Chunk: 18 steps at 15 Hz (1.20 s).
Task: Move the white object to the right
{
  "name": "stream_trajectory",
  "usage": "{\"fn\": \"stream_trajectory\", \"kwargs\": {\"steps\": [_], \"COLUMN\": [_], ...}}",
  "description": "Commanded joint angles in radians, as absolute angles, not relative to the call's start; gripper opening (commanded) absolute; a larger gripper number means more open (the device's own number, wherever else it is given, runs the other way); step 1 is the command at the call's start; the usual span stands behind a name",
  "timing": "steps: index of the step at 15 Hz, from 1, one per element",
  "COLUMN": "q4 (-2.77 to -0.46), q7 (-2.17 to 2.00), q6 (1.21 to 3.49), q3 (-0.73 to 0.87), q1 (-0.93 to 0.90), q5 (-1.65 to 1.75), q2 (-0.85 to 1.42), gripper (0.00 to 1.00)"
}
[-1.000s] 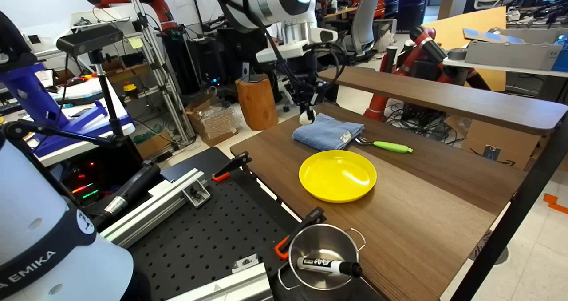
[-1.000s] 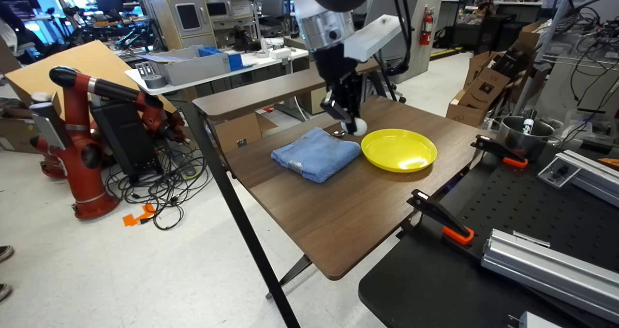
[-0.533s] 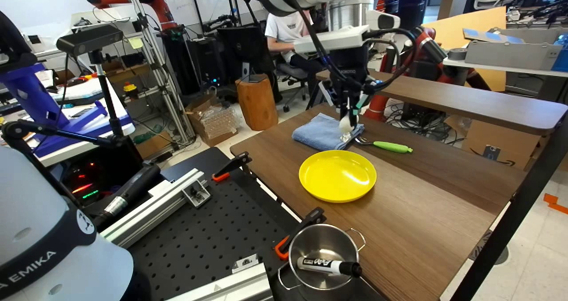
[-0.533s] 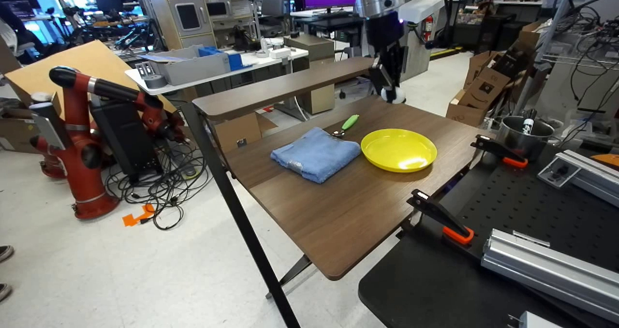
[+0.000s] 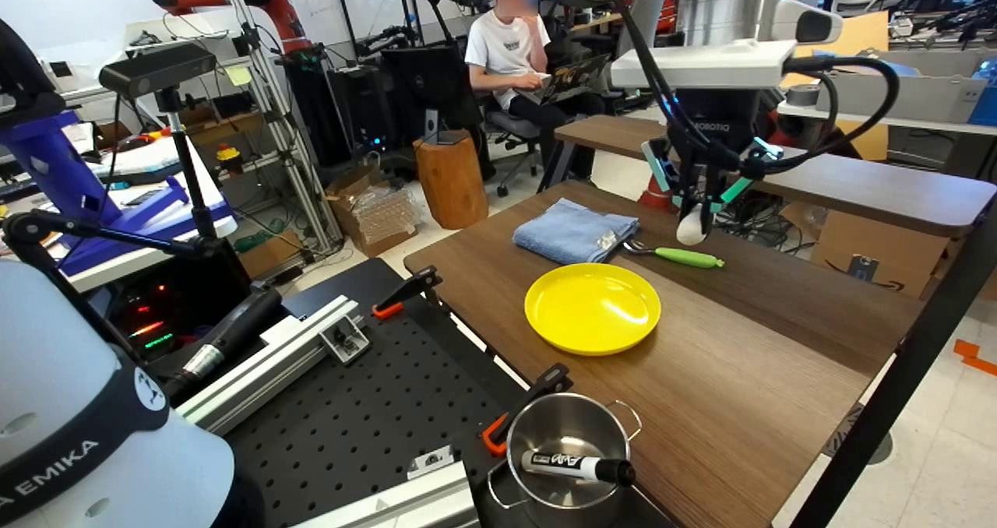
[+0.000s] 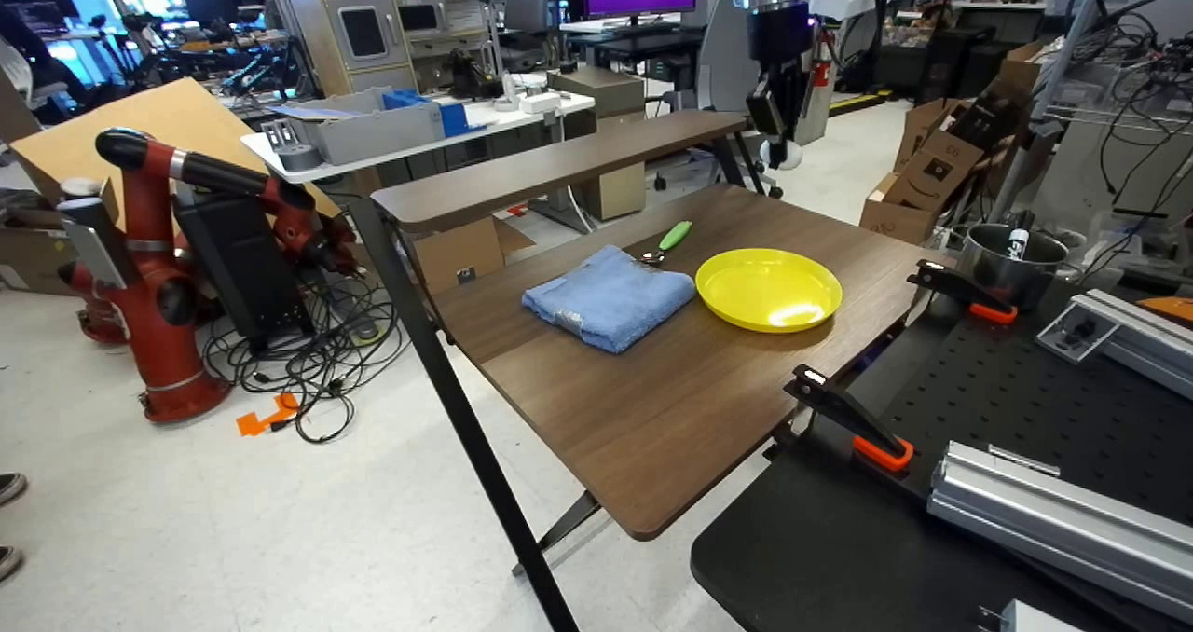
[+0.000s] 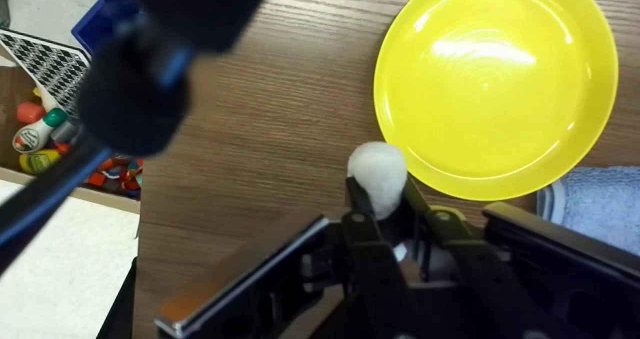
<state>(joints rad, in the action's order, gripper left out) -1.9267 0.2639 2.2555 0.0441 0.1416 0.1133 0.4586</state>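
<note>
1. Locate the brown table (image 5: 748, 372) beneath the claw (image 7: 384, 194). Note the table edge to the left of the claw in the wrist view.
2. Locate the raised brown shelf (image 5: 872, 174) behind the claw in an exterior view.
3. Check the state of the claw: pointed downward, pinching the white ball (image 7: 378, 174) between both tips.
4. Identify the yellow plate (image 7: 485, 94) on the table, lower than the claw. In the wrist view, find ahead of the tips and to the right.
5. Identify the blue-grey cloth (image 6: 610, 298), folded on the table, lower than the claw and to its right in the wrist view.
6. Identify the metal pot (image 5: 537, 427), well apart from the claw.
7. Identify the green-handled utensil (image 5: 689, 258) on the table. In an exterior view, find directly below the claw.
8. Identify the marker (image 5: 572, 465), tilted inside the pot, well apart from the claw.
9. Confirm the position of the white ball: at the lower end of the claw, raised above the table.
</note>
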Motion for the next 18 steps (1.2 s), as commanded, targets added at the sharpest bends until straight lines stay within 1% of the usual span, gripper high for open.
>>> {"fn": "stream_trajectory", "kwargs": {"steps": [1, 8, 13, 17, 18], "q4": [-1.772, -1.532, -1.428, -1.371, -1.361], "q7": [0.326, 0.357, 0.349, 0.347, 0.341], "q6": [2.193, 2.154, 2.164, 2.15, 2.147], "q3": [0.037, 0.034, 0.036, 0.038, 0.043], "q1": [0.177, 0.219, 0.245, 0.252, 0.248], "q5": [0.071, 0.071, 0.07, 0.077, 0.082], "q2": [0.575, 0.799, 0.921, 0.976, 0.984], "gripper": [0.05, 0.05, 0.05, 0.05, 0.44]}}
